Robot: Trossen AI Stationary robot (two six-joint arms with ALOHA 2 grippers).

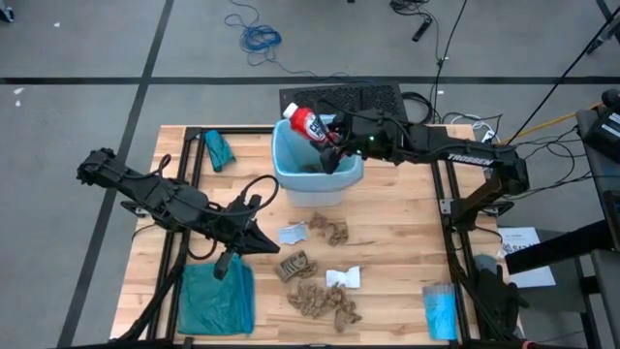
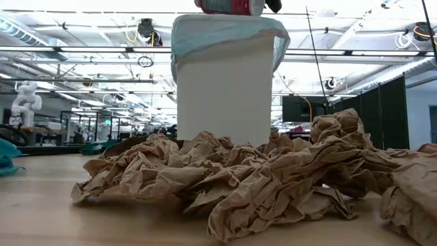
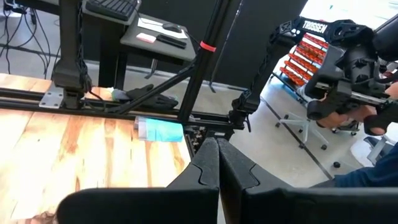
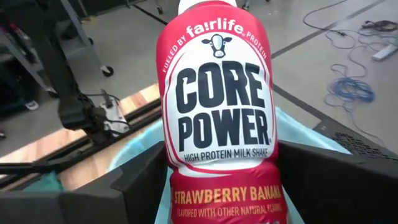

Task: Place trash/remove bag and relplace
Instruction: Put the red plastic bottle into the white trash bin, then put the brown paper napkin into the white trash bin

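Your right gripper [image 1: 327, 139] holds the bottle [image 1: 306, 123] over the bag-lined bin [image 1: 291, 165] at twelve o'clock, fingers closed on its sides. Paper scraps [image 1: 325, 302] wait at six o'clock on the surface [image 1: 397, 252]. Your left gripper [image 1: 229, 260], fingers together, idles at eight o'clock.

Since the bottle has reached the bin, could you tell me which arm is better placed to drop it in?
The right arm. Its gripper is at the bottle, right over the bin with its pale blue bag. The left gripper is shut, down the table beside the paper scraps.
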